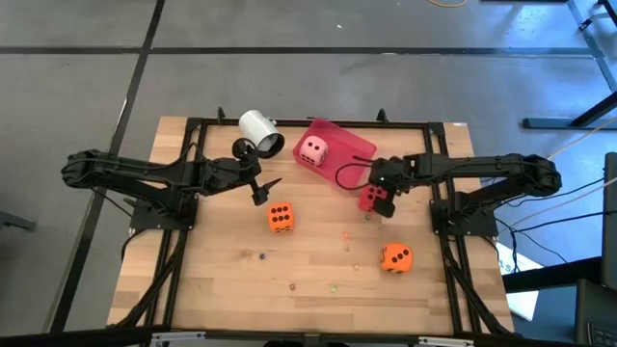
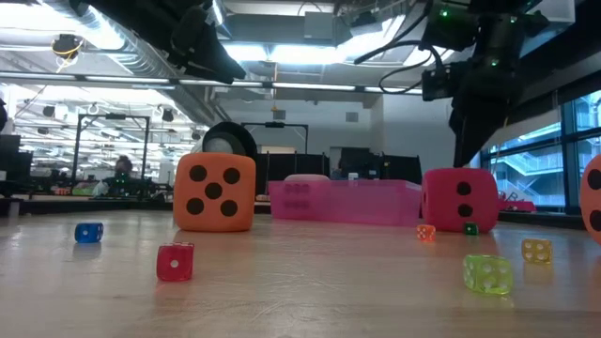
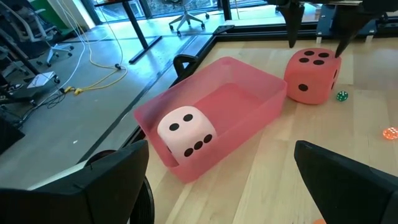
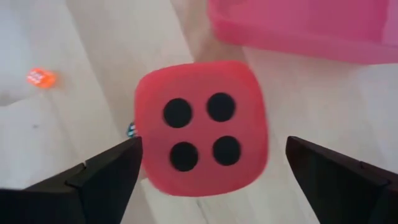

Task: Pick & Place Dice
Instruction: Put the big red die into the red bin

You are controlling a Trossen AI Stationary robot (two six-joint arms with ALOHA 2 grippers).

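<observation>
Red die (image 4: 200,127) is seen on the table beside the pink tray (image 1: 357,146), straddled by the spread, empty right gripper (image 1: 377,200), so it could be nudged aside if clipped.

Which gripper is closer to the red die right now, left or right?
Right. The right gripper hangs open directly over the red die, fingers straddling it. The left gripper sits well away, across the table past the pink tray.
</observation>
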